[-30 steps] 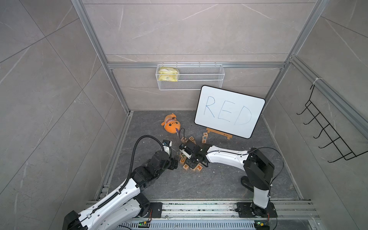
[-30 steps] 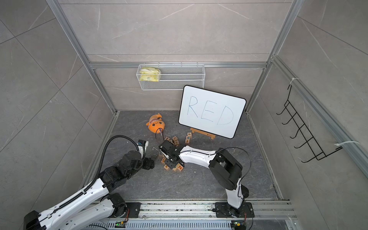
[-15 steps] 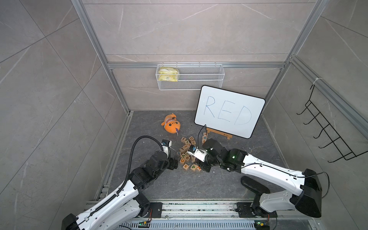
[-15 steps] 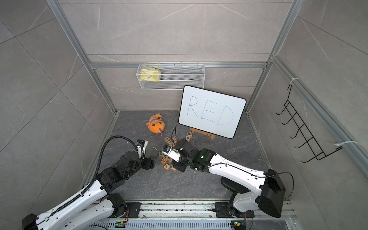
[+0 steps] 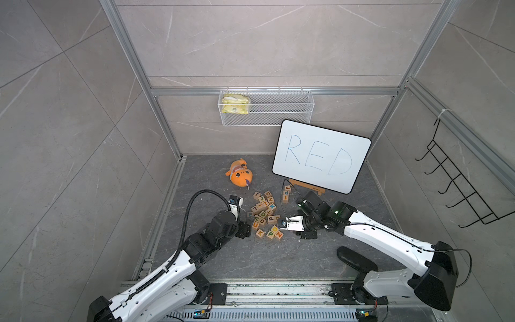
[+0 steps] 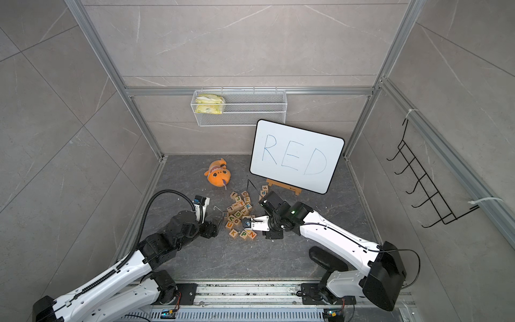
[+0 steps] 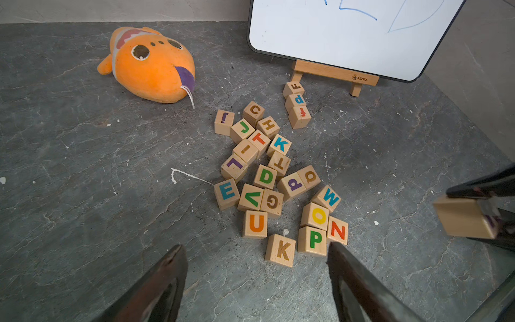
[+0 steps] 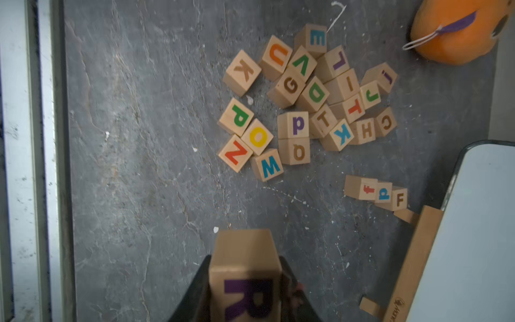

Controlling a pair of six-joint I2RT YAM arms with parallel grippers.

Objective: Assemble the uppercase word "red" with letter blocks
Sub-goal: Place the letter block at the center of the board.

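Both top views: right claw [image 5: 284,224] hovers beside block pile [image 5: 263,214], left claw [image 5: 245,229] opposite
Left wrist: left claw released, empty; D block [image 7: 265,176], E block [image 7: 227,193] in pile on tabletop [image 7: 83,167]
Right wrist: right claw clenched on R block [image 8: 245,267], off tabletop

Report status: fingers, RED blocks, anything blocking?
Right fingers shut on R block, apart from the pile. Left fingers open, empty, by the pile. E at pile's edge; D hemmed in by neighbours.
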